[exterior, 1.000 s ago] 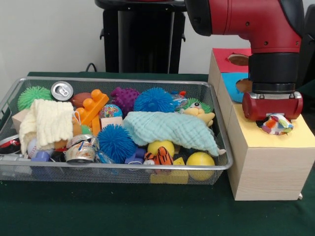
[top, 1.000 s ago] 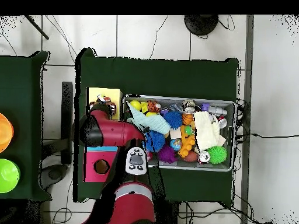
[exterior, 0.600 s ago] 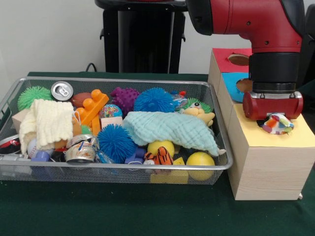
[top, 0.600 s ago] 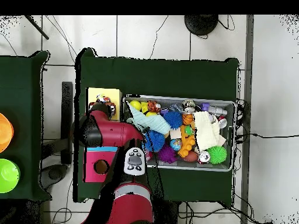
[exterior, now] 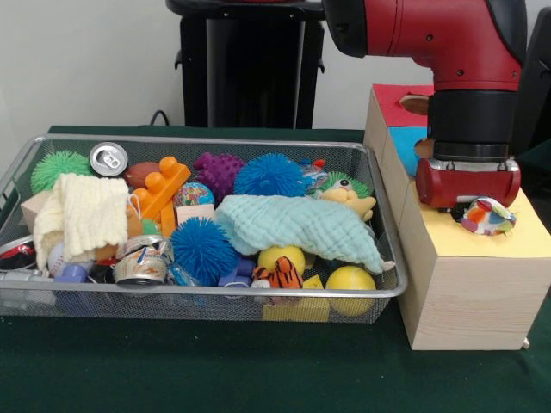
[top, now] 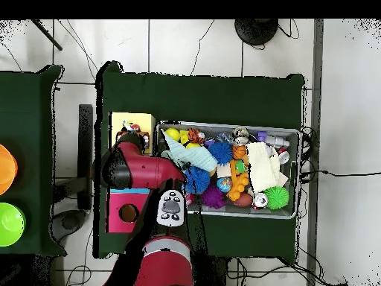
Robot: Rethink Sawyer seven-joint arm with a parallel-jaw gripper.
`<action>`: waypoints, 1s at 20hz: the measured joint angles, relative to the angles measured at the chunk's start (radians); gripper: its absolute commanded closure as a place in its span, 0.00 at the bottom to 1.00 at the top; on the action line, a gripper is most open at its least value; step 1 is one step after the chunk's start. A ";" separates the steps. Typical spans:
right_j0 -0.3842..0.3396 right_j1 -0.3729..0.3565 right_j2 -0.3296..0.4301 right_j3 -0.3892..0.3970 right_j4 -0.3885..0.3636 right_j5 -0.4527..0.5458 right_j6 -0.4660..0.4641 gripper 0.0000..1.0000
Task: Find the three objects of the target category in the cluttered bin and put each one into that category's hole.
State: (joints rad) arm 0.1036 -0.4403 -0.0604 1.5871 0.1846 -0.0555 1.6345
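A small multicoloured patchwork toy (exterior: 486, 215) sits on the yellow top (exterior: 525, 237) of the wooden sorting box, just under the red end of my gripper (exterior: 472, 205). I cannot see whether the toy is held or lying free. In the overhead view my gripper (top: 128, 137) hangs over the yellow section (top: 141, 119), beside the bin. The wire bin (exterior: 198, 292) is full of toys: spiky blue balls (exterior: 203, 248), a yellow ball (exterior: 350, 284), a tiger toy (exterior: 281, 275), an orange block (exterior: 162, 186) and a can (exterior: 108, 158).
The box also has a blue section (exterior: 405, 142) and a red section (exterior: 392, 99), each with a hole. A mint cloth (exterior: 297, 225) and a cream cloth (exterior: 84, 211) cover part of the bin's contents. Orange and green bowls (top: 7, 197) stand on a separate table.
The arm has moved a little sideways above the yellow section. The multicoloured toy now shows slightly further right of the gripper's end. The bin's contents have not moved.
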 measured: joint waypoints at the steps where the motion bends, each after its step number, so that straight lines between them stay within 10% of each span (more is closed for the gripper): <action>1: 0.000 0.000 0.000 0.000 0.000 0.001 0.000 1.00; 20: 0.047 -0.135 -0.058 -0.003 -0.001 0.368 0.000 1.00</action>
State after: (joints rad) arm 0.1502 -0.5756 -0.1183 1.5841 0.1833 0.3121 1.6345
